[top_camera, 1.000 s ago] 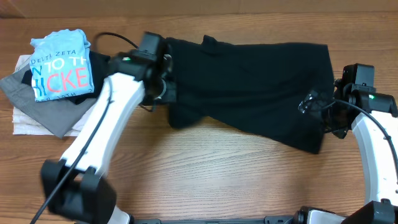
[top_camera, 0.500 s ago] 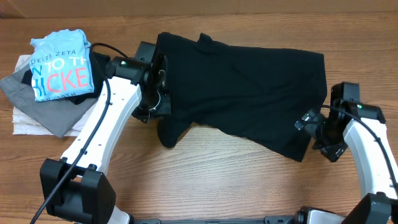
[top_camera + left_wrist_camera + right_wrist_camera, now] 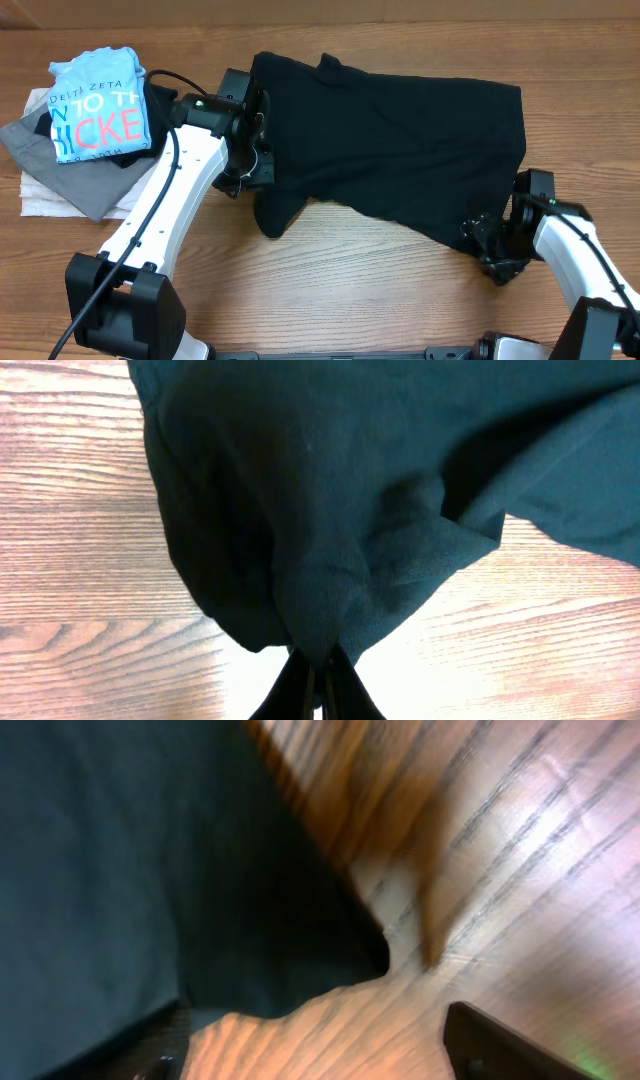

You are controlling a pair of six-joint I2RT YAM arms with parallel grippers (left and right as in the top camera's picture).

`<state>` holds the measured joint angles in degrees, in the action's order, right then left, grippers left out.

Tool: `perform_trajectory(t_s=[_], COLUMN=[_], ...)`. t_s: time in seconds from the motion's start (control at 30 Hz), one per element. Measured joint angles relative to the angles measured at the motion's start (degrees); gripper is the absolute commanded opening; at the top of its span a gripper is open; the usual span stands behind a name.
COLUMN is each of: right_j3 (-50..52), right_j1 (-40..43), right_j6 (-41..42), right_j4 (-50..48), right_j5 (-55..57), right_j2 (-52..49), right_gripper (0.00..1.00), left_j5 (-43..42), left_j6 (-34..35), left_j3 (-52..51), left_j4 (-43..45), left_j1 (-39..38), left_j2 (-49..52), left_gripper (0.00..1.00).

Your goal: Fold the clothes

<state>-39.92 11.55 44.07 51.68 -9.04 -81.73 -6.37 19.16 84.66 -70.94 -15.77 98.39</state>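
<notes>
A black garment [image 3: 400, 130] was spread across the far half of the table [image 3: 350, 300], with its collar end turned toward the left and its near side running at a slant toward the near right. At the garment's left end a bunched fold was pinched between the pressed-together fingers of the left gripper [image 3: 320, 678]. In the left wrist view the cloth was seen gathered to a point at the fingertips.

The right gripper [image 3: 490, 245] was placed at the near right corner of the garment, its fingers [image 3: 495, 1042] spread wide. In the blurred right wrist view the cloth's corner was seen lying between them, with nothing clamped.

Well to the left, a pile [image 3: 60, 175] of folded pieces was stacked, topped by a light-blue printed shirt [image 3: 98, 105].
</notes>
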Motion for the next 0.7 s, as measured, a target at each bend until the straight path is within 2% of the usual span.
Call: perform_trajectory(t_s=[0.07, 0.1, 0.2, 0.23, 0.53, 0.63, 0.7], right_j3=[1.9, 3.1, 4.0, 4.2, 3.5, -4.9, -16.5], right_j1=[0.0, 0.0, 0.0, 0.0, 0.0, 0.0, 0.0], right_j6=[1.6, 2.0, 3.1, 3.5, 3.1, -0.1, -3.0], right_j4=[-3.3, -5.4, -8.7, -9.6, -10.2, -3.1, 5.3], right_j5=[-0.2, -0.2, -0.6, -0.6, 0.0, 1.1, 2.7], right_j2=[0.0, 0.0, 0.5, 0.5, 0.5, 0.5, 0.3], right_gripper=[0.6, 0.5, 0.11, 0.04, 0.04, 0.04, 0.04], left_j5=[0.0, 0.0, 0.0, 0.0, 0.1, -0.5, -1.8], left_j6=[0.0, 0.0, 0.0, 0.0, -0.2, -1.2, -2.5], left_j3=[0.0, 0.0, 0.0, 0.0, 0.0, 1.1, 4.0], left_j4=[0.0, 0.0, 0.0, 0.0, -1.3, -3.1, -4.0], left_j1=[0.0, 0.0, 0.0, 0.0, 0.6, 2.7, 5.6], left_j2=[0.0, 0.0, 0.0, 0.0, 0.0, 0.0, -0.2], left_gripper=[0.04, 0.04, 0.04, 0.04, 0.04, 0.04, 0.04])
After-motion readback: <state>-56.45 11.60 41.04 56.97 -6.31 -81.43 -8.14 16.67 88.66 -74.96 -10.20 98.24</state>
